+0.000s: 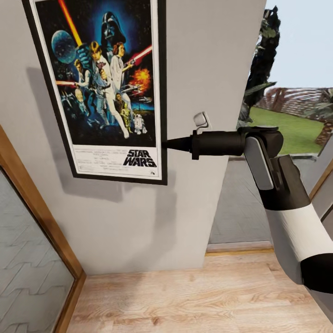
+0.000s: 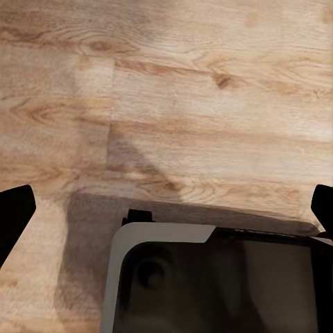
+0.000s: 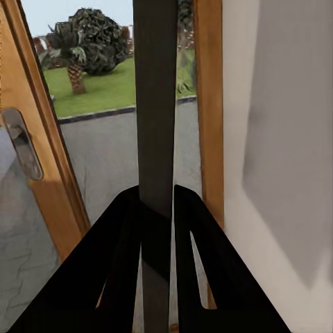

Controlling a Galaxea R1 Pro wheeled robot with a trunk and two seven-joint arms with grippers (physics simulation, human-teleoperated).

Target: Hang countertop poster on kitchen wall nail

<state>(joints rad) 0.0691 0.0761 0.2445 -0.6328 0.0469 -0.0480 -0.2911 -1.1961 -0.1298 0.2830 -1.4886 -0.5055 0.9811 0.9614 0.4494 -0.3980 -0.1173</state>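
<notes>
— Black-framed poster (image 1: 99, 83): held up flat against the grey wall (image 1: 203, 60), tilted slightly off plumb, well above the wooden floor (image 1: 208, 296). Kitchen bench nowhere in shot.

— Grip?

— Right hand (image 1: 165, 144) clamped on the poster's right edge near the lower corner. Confirmed from the right wrist view: both fingers (image 3: 121, 257) pressed either side of the dark frame edge (image 3: 155, 104), seen end-on.

— Left hand?

— Fingertips (image 2: 14, 218) dark at the two sides of its own view, set wide apart, holding nothing; pointed down over floorboards and part of the robot's base (image 2: 208, 277).

— Step in hand?

— Judged to be the hanging itself: pickup done, poster presented to the wall. No nail made out; possibly hidden behind the frame, cannot tell. Small pale fitting (image 1: 200, 119) on the wall just above the right arm, nature unclear.

— Next move?

— Seating the top of the frame on a nail before any release. Calls for small corrections to level the frame, then a slow parting of the fingers. Risk noted: release without support would likely send the poster sliding down to the floor.
</notes>
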